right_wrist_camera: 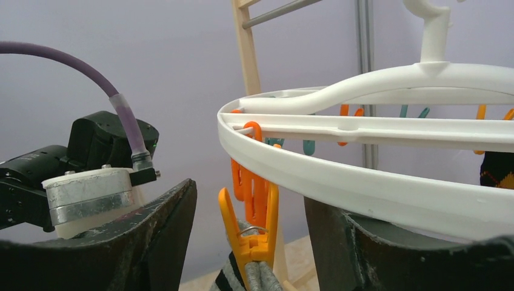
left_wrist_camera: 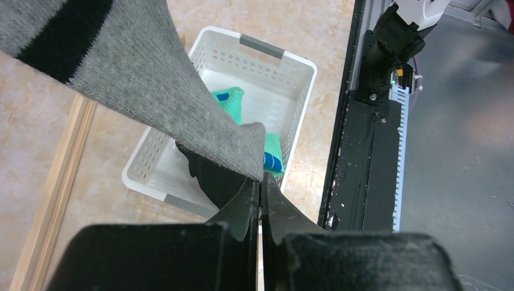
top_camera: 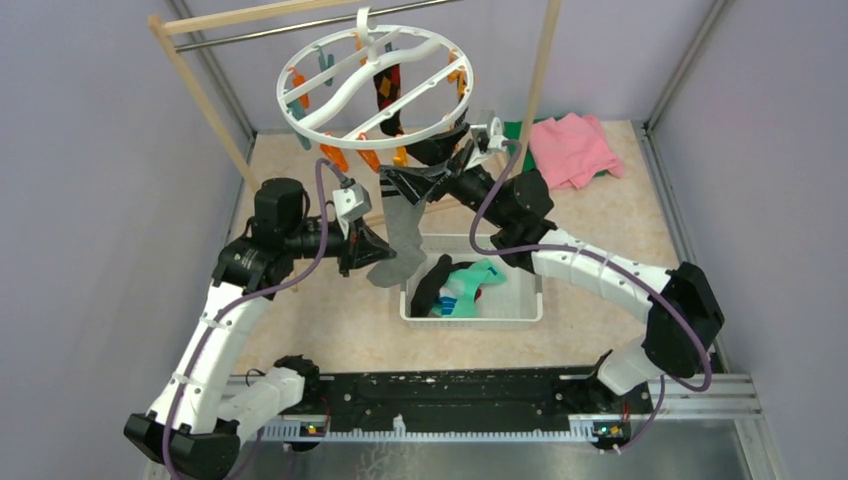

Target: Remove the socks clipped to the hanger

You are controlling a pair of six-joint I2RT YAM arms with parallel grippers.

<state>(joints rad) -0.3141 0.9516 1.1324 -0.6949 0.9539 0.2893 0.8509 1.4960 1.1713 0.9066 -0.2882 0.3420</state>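
Note:
The white round hanger [top_camera: 375, 85] hangs from the rack and fills the right wrist view [right_wrist_camera: 363, 182]. An orange clip [right_wrist_camera: 251, 233] on its rim pinches the top of a grey sock with a black stripe [top_camera: 400, 220]. My right gripper [top_camera: 425, 180] is open, with its jaws on either side of that clip [right_wrist_camera: 248, 206], not touching it. My left gripper [top_camera: 375, 250] is shut on the lower end of the grey sock [left_wrist_camera: 139, 79], which is pulled taut above the basket. A red-black-orange argyle sock [top_camera: 388, 90] is still clipped to the hanger.
A white slotted basket [top_camera: 520, 318] below holds a teal sock [left_wrist_camera: 233, 103] and a black sock [left_wrist_camera: 212, 176]. The wooden-and-metal rack [top_camera: 200, 90] stands behind. Pink cloth [top_camera: 572, 148] and green cloth [top_camera: 515, 130] lie at the back right. Several empty orange and teal clips dangle.

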